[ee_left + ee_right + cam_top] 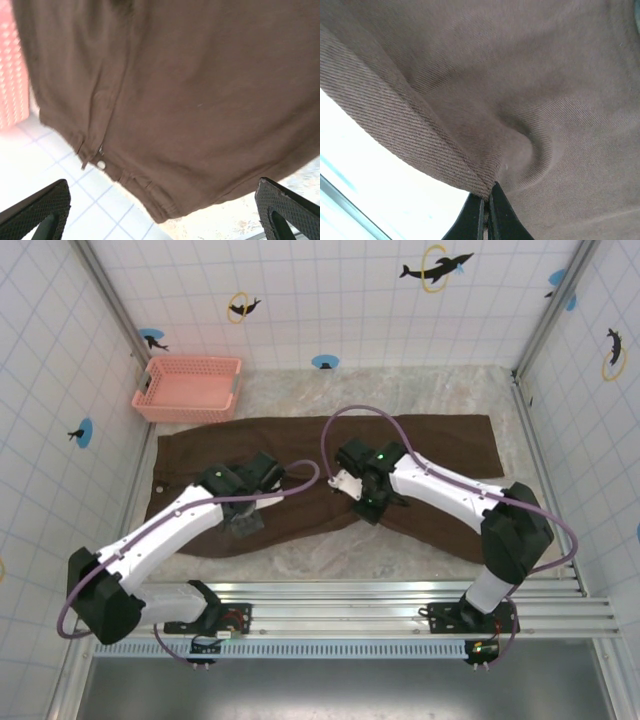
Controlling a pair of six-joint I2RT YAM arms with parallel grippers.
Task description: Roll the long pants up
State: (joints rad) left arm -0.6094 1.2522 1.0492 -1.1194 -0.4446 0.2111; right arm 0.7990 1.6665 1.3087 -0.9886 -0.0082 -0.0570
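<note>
The long pants (pixel 300 455) lie flat across the table, dark brown, with the waist at the left and two legs running right. The waistband's light button (pixel 101 164) shows in the left wrist view. My left gripper (pixel 245 523) hovers over the pants' near edge by the waist. It (pixel 161 182) is wide open, and its black fingertips (pixel 40 207) have nothing between them. My right gripper (pixel 367 504) is at the crotch area where the legs split. It (pixel 486 200) is shut on a pinched fold of the brown fabric (pixel 485 125), with the cloth edge raised.
A pink mesh basket (pixel 188 388) stands at the back left, just behind the waist. Tiled walls enclose the table on three sides. A metal rail (pixel 400 595) runs along the near edge, and bare marble table (pixel 330 555) lies between the rail and the pants.
</note>
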